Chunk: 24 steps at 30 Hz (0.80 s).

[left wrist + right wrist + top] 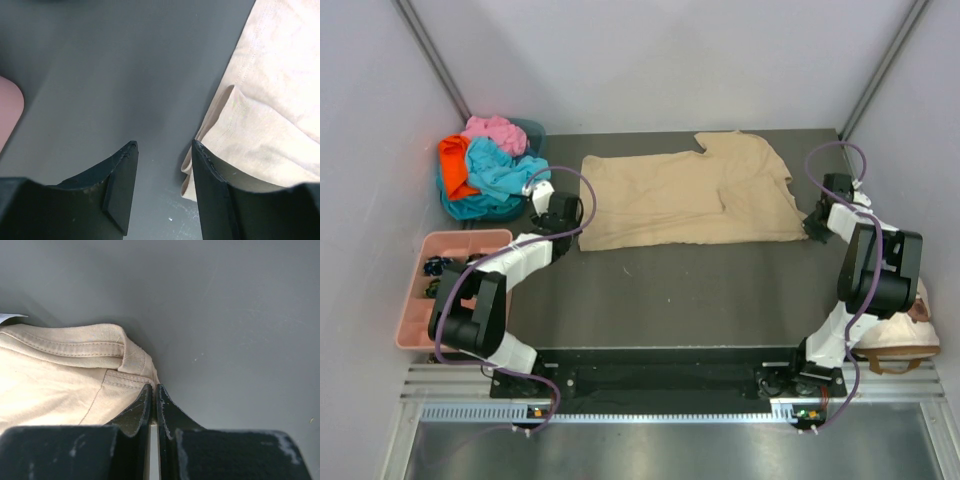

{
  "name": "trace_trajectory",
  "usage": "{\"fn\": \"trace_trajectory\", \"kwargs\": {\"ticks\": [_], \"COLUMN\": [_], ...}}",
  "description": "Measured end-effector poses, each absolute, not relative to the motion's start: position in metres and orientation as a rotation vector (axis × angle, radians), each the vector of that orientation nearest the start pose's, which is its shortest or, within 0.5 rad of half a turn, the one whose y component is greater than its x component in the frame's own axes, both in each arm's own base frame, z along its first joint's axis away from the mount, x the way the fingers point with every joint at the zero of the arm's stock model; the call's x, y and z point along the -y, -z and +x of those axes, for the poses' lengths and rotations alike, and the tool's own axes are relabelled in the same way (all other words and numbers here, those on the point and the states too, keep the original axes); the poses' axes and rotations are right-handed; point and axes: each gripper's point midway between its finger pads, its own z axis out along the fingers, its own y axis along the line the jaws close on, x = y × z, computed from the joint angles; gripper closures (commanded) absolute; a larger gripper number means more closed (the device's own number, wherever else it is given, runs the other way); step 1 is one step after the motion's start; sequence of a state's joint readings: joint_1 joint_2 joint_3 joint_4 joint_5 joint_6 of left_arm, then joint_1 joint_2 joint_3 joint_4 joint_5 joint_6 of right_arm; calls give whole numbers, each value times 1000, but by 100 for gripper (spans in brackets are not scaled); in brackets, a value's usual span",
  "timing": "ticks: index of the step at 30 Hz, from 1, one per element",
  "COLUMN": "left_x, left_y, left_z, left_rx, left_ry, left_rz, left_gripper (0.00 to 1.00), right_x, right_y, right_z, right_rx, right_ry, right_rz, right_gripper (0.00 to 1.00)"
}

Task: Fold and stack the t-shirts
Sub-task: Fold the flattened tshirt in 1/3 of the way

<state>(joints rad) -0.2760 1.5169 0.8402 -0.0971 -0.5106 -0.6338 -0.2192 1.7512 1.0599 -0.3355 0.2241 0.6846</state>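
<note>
tan t-shirt (690, 200) lies spread across the far half of the dark table (670, 300), partly folded, neck toward the right.

left gripper (164, 144): released, fingers apart with bare table between them. it hangs at the shirt's near-left corner; the cloth edge lies just beside one finger (210, 185) and is not held.

right gripper (153, 386): clenched, fingers pressed together. the tips sit at the shirt's right edge against a stitched hem. cannot tell whether any cloth is pinched between them.

other shirts: turquoise t-shirt (505, 170), orange t-shirt (453, 165) and pink t-shirt (495, 130) are bunched in a heap at the far-left corner, unfolded, apart from the tan one.

pink tray (460, 237) sits at the table's left edge, near the left arm.
</note>
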Motion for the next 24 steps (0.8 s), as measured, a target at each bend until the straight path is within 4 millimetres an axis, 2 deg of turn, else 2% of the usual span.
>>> {"fn": "trace_trajectory", "kwargs": {"ticks": [5,13,17,18,19,24], "left_x": [47,61,66,68,68,70], "left_y": [-79,-59,-59,-62,-63,-69], "left_z": [392,409,414,416,418,427], "left_rx": [-2121,-2136,-2132,-2125,-2120,-2090], "left_ry": [-77,-10,16,26,32,60], "left_rz": [-631,-598,-580,-576,-571,-556], "left_gripper": [48,45,30,25,14,10], "right_x": [99,98,97,97,97,97], "right_y": [-32,-32,-32,-32,-32,-32], "right_z": [384,384,385,385,385,384], "right_rx": [-2270,-2273,-2274,-2274,-2274,-2275], "right_ry": [113,105,101,101,101,100], "right_rz": [1191,1189,1188,1188,1188,1188], "right_gripper": [100,100,100,100,100,100]}}
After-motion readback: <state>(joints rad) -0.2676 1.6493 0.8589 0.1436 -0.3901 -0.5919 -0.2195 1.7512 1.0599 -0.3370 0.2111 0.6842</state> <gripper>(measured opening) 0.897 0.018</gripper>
